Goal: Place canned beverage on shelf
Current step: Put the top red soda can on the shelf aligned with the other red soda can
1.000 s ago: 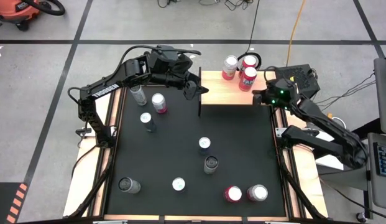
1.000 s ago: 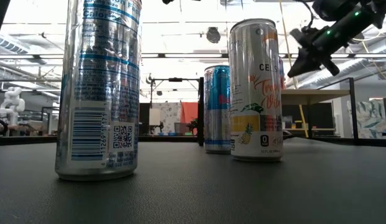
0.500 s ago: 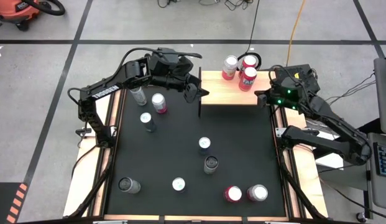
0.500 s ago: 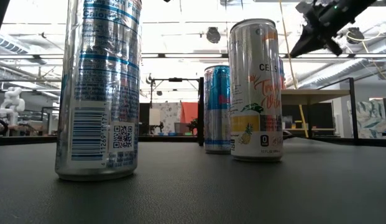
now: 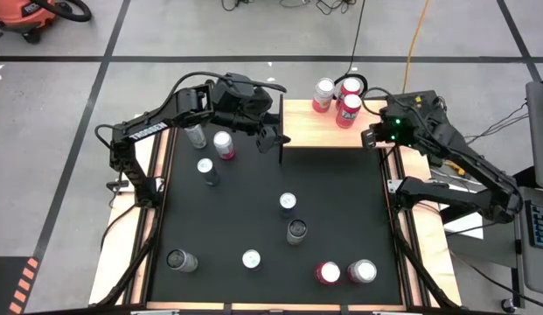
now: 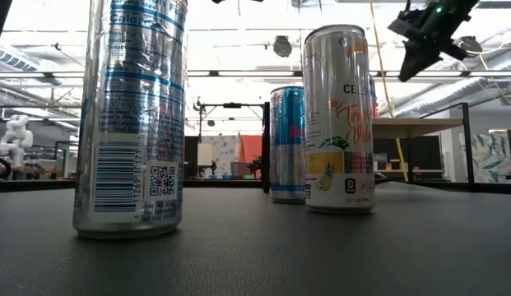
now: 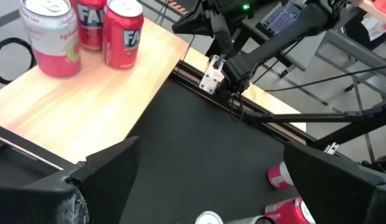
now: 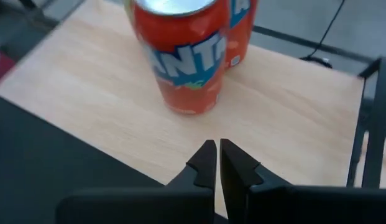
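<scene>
Right pincer (image 8: 216, 163) clenched, empty | shelf (image 8: 93, 99) smooth light wood | red can (image 8: 180, 50) glossy cylinder

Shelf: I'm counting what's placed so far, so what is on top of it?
Three upright cans cluster at the far edge of the shelf; nothing else shows, though arms overhang both ends.

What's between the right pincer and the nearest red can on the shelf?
Only bare shelf wood. In the right wrist view, the shut right pincer points at the red can with nothing between them.
</scene>
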Controlling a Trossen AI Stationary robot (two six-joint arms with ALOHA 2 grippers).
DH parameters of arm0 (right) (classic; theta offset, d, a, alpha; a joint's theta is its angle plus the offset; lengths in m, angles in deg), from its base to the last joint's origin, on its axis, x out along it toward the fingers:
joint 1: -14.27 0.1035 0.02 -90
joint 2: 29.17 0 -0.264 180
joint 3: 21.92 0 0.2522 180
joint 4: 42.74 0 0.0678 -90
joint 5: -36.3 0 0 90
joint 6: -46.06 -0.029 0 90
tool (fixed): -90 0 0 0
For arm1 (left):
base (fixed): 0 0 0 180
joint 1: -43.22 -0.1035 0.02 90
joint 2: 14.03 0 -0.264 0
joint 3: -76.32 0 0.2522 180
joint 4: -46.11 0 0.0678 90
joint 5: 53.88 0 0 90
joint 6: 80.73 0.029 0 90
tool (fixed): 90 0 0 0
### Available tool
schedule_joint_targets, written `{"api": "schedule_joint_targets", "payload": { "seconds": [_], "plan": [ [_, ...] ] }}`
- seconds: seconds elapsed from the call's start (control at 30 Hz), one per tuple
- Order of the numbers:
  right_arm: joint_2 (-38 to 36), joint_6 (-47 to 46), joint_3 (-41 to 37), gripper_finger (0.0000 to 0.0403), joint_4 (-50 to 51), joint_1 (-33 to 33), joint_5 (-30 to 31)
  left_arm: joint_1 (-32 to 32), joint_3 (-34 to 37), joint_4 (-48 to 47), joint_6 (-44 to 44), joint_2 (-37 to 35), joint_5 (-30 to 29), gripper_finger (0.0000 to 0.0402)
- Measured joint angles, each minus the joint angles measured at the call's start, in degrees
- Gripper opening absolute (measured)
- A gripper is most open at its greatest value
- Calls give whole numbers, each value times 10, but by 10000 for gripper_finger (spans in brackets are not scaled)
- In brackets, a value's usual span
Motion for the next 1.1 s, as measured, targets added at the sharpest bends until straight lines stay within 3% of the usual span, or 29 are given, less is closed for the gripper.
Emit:
{"api": "schedule_joint_targets", "payload": {
  "seconds": [0.2,0.47,1.1],
  "plan": [
    [13,61,0,0,-25,-6,4,16,0,-1,-15,0,-11,400],
    [39,73,-8,0,-79,-32,35,46,0,0,-29,0,-68,400],
    [74,60,-36,0,-173,-53,14,69,0,16,-47,0,-90,400]
  ]
}}
